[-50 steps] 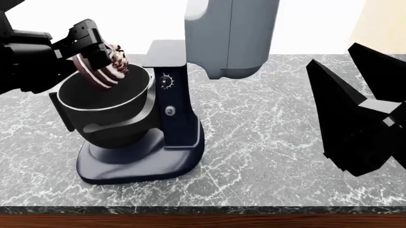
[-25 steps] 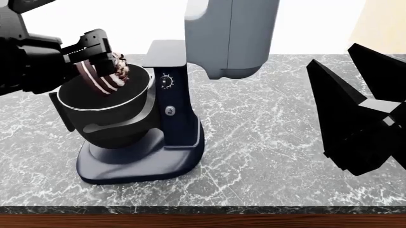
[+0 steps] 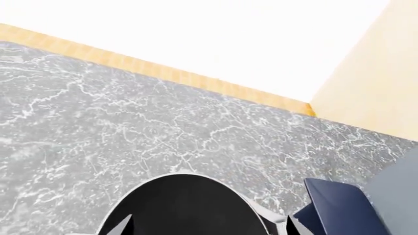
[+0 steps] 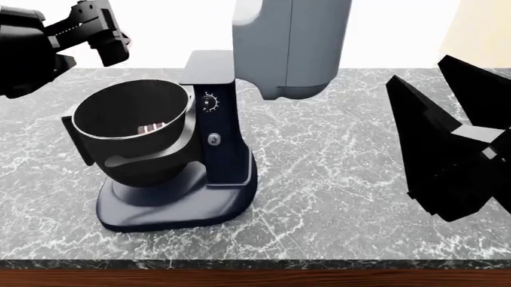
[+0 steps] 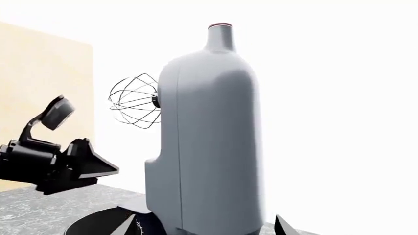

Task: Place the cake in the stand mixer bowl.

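The cake [image 4: 150, 127] lies low inside the stand mixer bowl [image 4: 96, 122], with only a small striped part showing against the dark inner wall. My left gripper [image 4: 102, 34] hangs above and behind the bowl's far left rim, open and empty. In the left wrist view its fingertips [image 3: 124, 226] stand wide apart over the bowl's black inside [image 3: 186, 205], where no cake shows. My right gripper [image 4: 419, 72] is held open far to the right of the mixer. The right wrist view faces the grey mixer head [image 5: 209, 137] with the gripper [image 5: 203, 227] holding nothing.
The navy mixer column [image 4: 219, 113] and its tilted-up grey head [image 4: 291, 45] rise right beside the bowl. A wire whisk [image 5: 137, 100] sticks out from the head. The grey marble counter [image 4: 335, 179] ends at a front edge [image 4: 255, 264]. A wood strip and white wall [image 3: 196, 44] close the back.
My left gripper opened and let go of the cake, which dropped into the bowl. The gripper then rose up and to the left. The right arm has not moved.
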